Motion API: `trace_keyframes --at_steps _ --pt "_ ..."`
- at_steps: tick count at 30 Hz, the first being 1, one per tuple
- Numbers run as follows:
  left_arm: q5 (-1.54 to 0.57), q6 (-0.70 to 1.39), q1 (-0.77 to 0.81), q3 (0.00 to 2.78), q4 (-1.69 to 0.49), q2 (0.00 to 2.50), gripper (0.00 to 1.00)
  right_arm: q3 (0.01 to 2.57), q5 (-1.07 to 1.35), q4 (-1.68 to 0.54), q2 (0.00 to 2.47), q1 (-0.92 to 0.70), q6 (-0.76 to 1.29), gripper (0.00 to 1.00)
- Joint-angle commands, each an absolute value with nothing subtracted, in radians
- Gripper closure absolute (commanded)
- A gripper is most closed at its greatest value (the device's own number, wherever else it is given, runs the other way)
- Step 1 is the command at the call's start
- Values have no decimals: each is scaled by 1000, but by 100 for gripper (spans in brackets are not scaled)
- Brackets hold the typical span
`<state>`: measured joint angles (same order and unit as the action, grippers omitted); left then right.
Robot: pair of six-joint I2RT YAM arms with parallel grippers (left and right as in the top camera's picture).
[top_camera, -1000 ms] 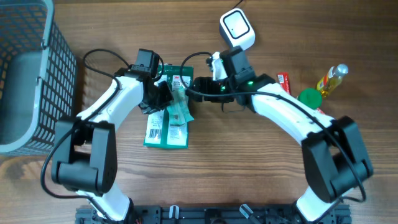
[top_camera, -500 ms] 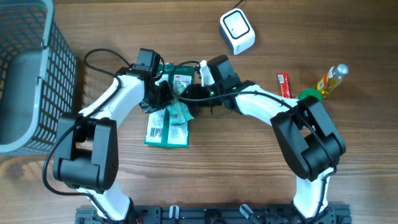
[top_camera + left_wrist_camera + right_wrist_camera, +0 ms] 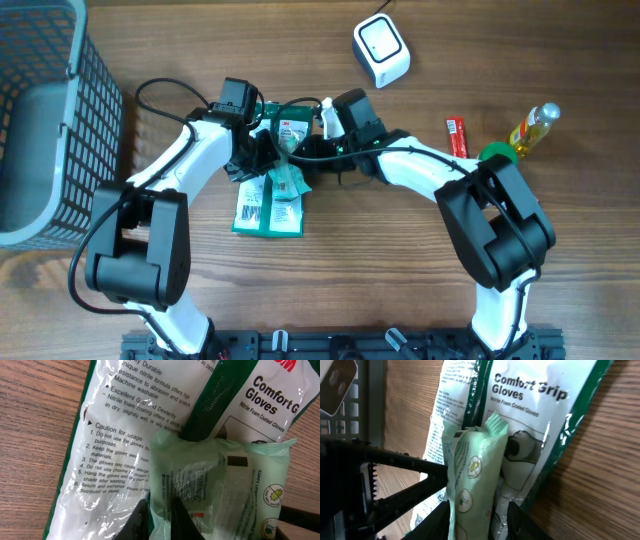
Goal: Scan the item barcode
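Pale green crinkled plastic pouch (image 3: 220, 485), pinched at its lower edge in the fully closed left gripper (image 3: 160, 519), over two overlapping green-and-white plastic packets of Comfort Grip gloves (image 3: 125, 435) on the brown wooden table (image 3: 380, 260). Right gripper (image 3: 475, 520) partly open, one dark finger on either side of the same pouch, a gap showing at one finger; no firm hold visible. White rounded-square barcode scanner (image 3: 381, 47) well apart from the pouch, at the far side of the table. Grey mesh basket (image 3: 40, 120) at the left edge.
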<state>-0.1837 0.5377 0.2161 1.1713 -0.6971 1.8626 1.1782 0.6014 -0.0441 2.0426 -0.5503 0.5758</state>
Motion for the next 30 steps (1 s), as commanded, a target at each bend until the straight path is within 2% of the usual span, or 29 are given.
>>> trace_keyframes --at_steps 1,4,7,9,15,20,26,30 --pt "-162 555 221 1176 -692 1895 93 1169 532 -46 2056 -589 580 63" --pt "-162 555 221 1176 -692 1895 93 1169 460 -46 2056 -621 579 66" --pt "-162 554 221 1176 -692 1895 93 1169 414 -45 2055 -635 576 90" --pt "-162 554 218 1176 -692 1895 93 1172 415 -45 2046 -622 580 96" --pt "-136 554 218 1176 -692 1895 92 1172 402 -167 1910 -553 638 96" --pt "-135 555 218 1176 -691 1895 93 1172 393 -251 1896 -528 640 96" --pt "-53 555 218 1176 -691 1895 92 1172 139 -495 1896 -513 770 96" --pt "-24 555 212 1176 -686 1895 89 1171 125 -567 1896 -515 830 96"
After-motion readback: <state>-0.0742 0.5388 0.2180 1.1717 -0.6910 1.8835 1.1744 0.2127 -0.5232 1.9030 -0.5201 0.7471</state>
